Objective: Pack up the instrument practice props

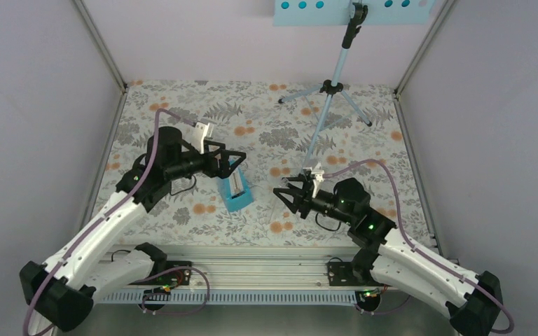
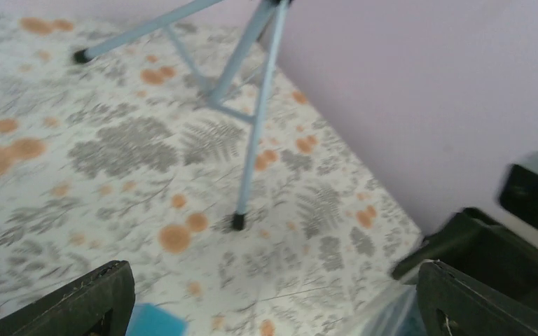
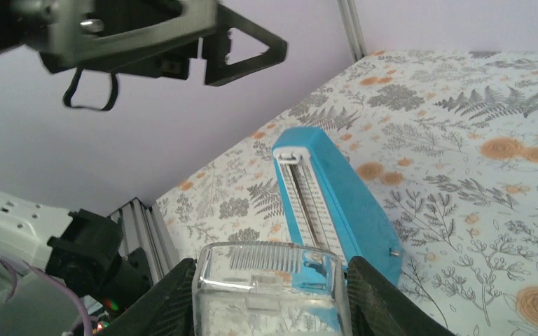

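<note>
- You had the left gripper (image 1: 235,166) spread wide. In its wrist view the fingers (image 2: 91,301) sat at the 2 lower corners with only floral table (image 1: 182,112) and a corner of blue between them. It held nothing.
- It hovered well above the metronome (image 3: 336,203), apart from it. My read: the height left you room to drop onto the body for the next pick.
- The metronome lay on its back at mid-table between the 2 arms, scale face up and narrow end toward the left arm. Lying flat it could not tip, and its long sides were open to a pinch.
- Your right gripper (image 1: 288,194) was at half width and clamped on a clear cover (image 3: 270,280), 1 finger on each side wall. The cover was carried high, near the metronome's wide end and aimed at it. It looked like the metronome's own front lid, lined up to go back on, though I judged that from its shape only.
- The music stand (image 1: 330,87) stood upright on its 3 legs at the back of the table, just right of centre. Its perforated desk (image 1: 322,14) was cut off at the top edge.
- I could not make out any sheet-music pages.
- Packing looked early, since the stand was not yet folded and no container was in view.
</note>
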Robot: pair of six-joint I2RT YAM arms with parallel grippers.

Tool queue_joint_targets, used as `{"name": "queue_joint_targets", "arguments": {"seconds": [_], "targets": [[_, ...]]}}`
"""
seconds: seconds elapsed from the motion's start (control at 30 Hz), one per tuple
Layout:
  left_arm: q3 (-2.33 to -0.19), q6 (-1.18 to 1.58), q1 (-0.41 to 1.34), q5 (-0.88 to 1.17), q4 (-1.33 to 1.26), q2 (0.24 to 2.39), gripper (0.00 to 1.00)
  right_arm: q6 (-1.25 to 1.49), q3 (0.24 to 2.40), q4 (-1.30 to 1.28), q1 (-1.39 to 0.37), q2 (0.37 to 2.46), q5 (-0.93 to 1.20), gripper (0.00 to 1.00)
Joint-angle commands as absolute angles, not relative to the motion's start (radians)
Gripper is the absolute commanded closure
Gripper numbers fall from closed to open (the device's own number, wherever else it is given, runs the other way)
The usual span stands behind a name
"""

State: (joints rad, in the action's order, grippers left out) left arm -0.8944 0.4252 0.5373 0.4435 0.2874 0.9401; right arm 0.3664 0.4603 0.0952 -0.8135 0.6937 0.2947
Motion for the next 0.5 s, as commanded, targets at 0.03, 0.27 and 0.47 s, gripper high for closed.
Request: {"name": "queue_joint_targets", "arguments": {"seconds": [0.03,0.27,0.47], "targets": [[-0.869,0.334,0.431,0.564,0.334,1.045,0.0,0.307,0.403,0.219,-0.873,0.692,0.17,0.61],[-0.87,0.288,0.379,0.625,0.301,1.132,0.08,0.29,0.388,0.283,-0.953,0.754,0.096,0.61],[-0.853,0.263,0.341,0.638,0.312,1.17,0.29,0.306,0.375,0.329,-1.008,0.784,0.041,0.61]]}}
